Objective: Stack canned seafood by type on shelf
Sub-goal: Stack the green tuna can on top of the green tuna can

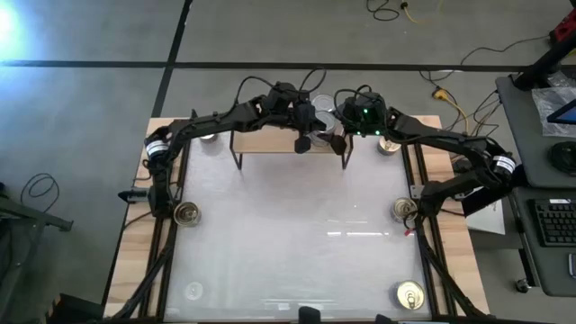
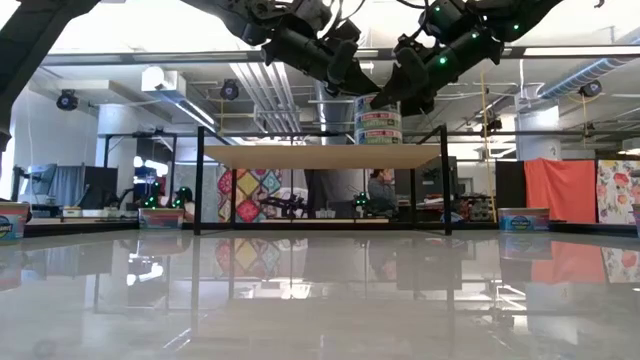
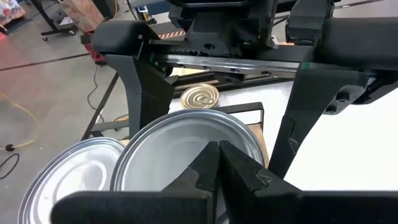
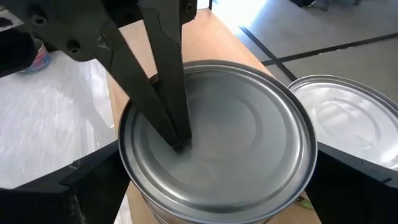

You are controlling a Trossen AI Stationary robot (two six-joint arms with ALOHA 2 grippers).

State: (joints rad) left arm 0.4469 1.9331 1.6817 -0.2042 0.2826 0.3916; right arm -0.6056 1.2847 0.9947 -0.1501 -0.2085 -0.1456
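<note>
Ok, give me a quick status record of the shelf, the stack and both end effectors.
shelf: far side of the table, middle
stack: tins on the shelf's right end
top tin: plain silver lid
neighbour tin: silver lid, beside the stack
left end effector: shut, tip at the top tin's lid
right end effector: at the top tin
loose tins: five gold-lidded, on the table

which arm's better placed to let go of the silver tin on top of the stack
Right. The right gripper straddles the top tin, fingers at its sides. The left gripper only touches the lid from above, fingers together.
</note>
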